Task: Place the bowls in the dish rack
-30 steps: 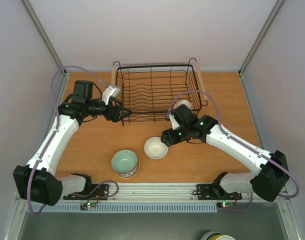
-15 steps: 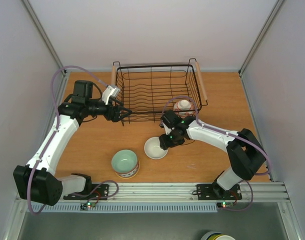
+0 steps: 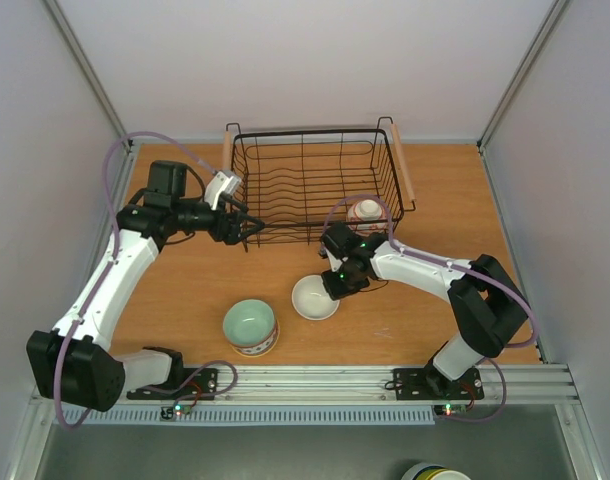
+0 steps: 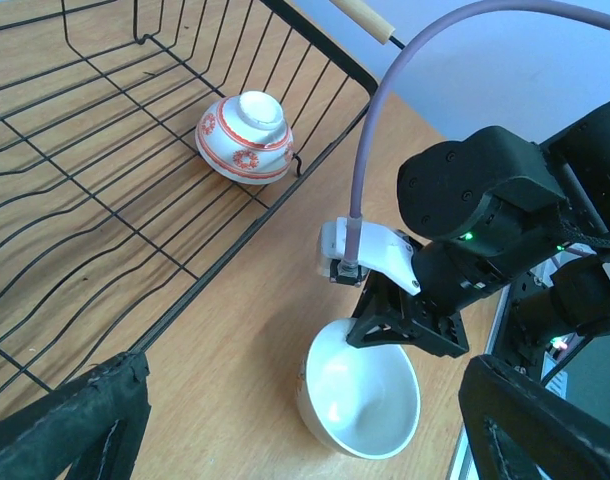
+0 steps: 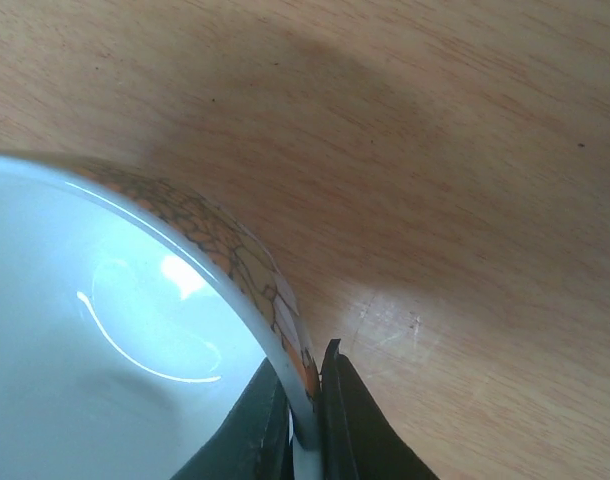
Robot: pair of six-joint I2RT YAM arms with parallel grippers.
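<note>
1 patterned bowl [image 3: 368,210] lies upturned in the rack [image 3: 295,190], frame centre. 2 wait on the desk [image 3: 185,290]: the white bowl [image 3: 314,299], rim pinched by the right claw [image 3: 332,287], and the green bowl [image 3: 250,327], lower left. The left claw [image 3: 247,232] is spread, empty.

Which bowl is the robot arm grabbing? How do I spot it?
Find the black wire dish rack at the back of the wooden table. In front of its middle sits a small round bowl, white inside, its rim pinched by the right gripper. The pale green bowl beside it is untouched; the red-and-white patterned bowl lies upside down in the rack.
</note>
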